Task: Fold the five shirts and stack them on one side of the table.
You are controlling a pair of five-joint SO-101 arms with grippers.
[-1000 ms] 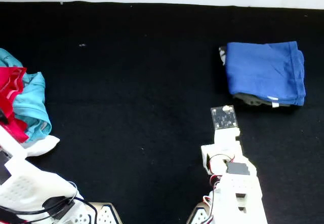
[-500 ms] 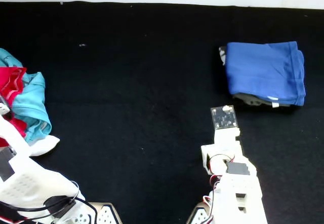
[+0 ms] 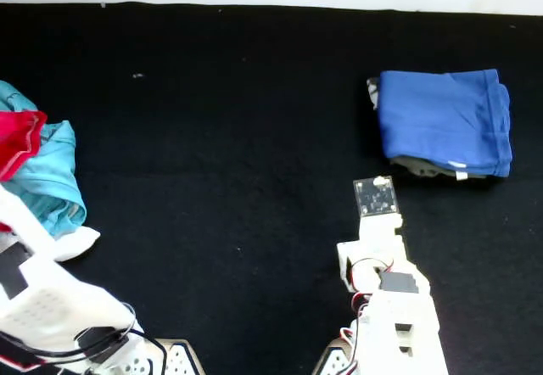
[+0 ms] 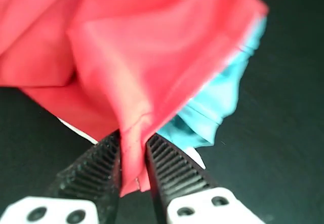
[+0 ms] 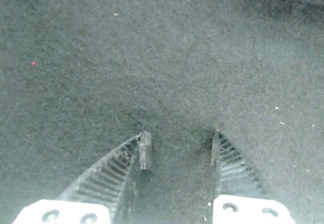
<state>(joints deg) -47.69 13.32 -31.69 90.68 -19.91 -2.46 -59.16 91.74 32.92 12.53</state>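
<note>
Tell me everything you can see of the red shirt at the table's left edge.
The red shirt is soft, thin-looking cloth, unfolded and bunched into loose creases. A stitched edge of it is pinched between the left gripper's ribbed black fingers. It drapes over a crumpled teal shirt, and in the high view it sits at the left edge of the black table.

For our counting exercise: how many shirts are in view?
5: a folded blue fabric shirt on the right, a grey shirt under it; a crumpled red shirt, turquoise shirt and white shirt piled at left. Others may be hidden.
</note>
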